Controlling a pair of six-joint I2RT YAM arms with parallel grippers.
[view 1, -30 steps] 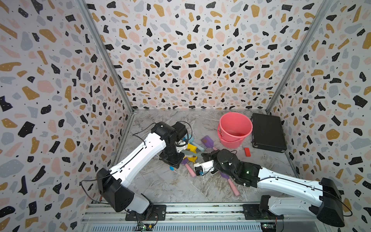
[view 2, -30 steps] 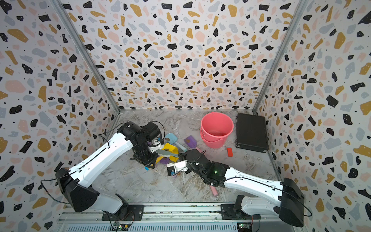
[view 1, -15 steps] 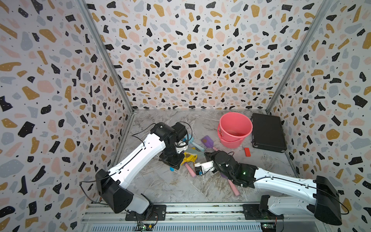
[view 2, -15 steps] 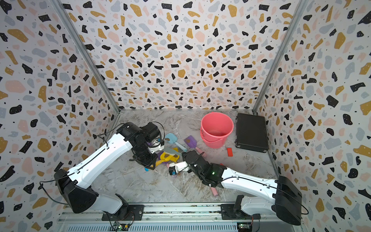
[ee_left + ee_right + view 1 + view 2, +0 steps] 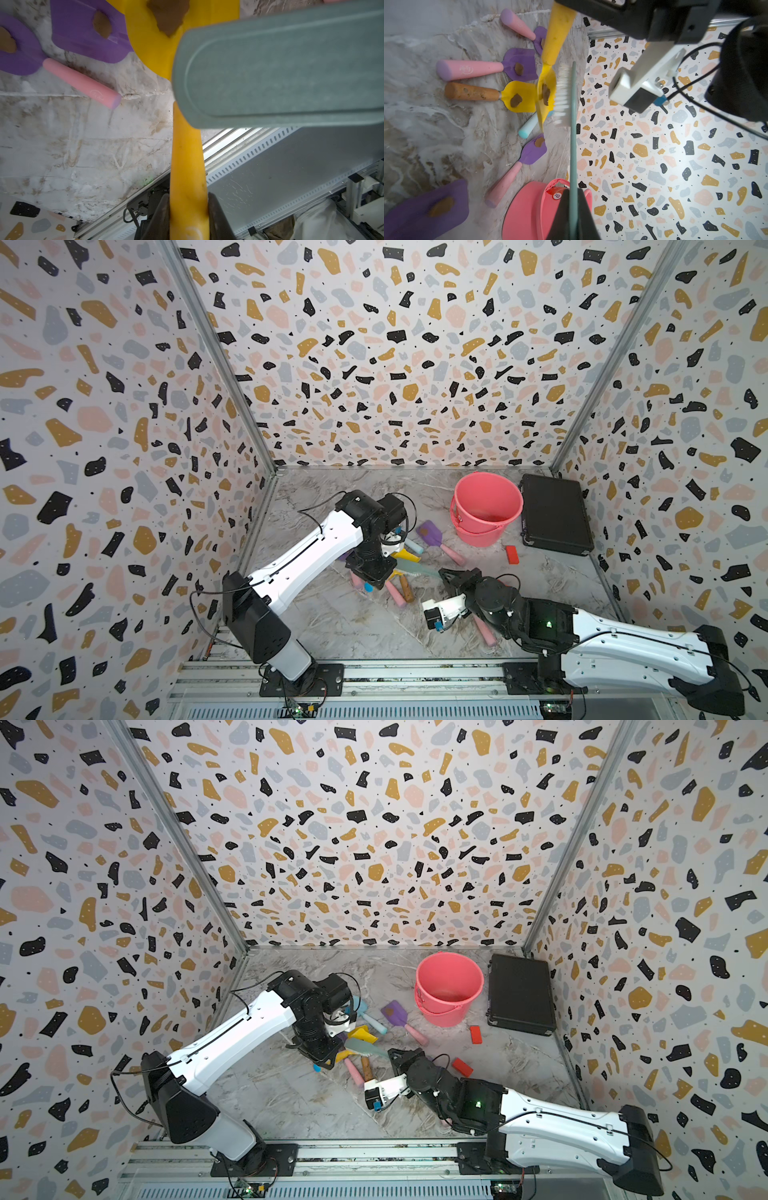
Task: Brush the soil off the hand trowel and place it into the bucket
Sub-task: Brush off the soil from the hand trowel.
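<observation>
My left gripper (image 5: 188, 200) is shut on the yellow handle of a yellow hand trowel (image 5: 187, 158), holding it above the floor. A brown blob of soil (image 5: 546, 94) sticks to its blade (image 5: 544, 83). My right gripper (image 5: 573, 193) is shut on the thin handle of a teal brush (image 5: 573, 145). Its white bristles (image 5: 561, 95) press against the blade beside the soil. In both top views the brush (image 5: 417, 570) (image 5: 365, 1047) bridges the two grippers mid-floor. The coral-pink bucket (image 5: 457, 489) (image 5: 419, 977) stands upright at the back right.
Several soiled trowels lie round the grippers: purple blades with pink handles (image 5: 432, 533) (image 5: 467, 69), a yellow one with a wooden handle (image 5: 471, 93), one with a teal handle (image 5: 413, 546). A black case (image 5: 552, 514) lies right of the bucket. A red block (image 5: 512, 554) lies in front of it.
The right gripper and brush have shifted a little toward the front right along the yellow blade. The left gripper keeps its hold on the trowel, almost in place.
</observation>
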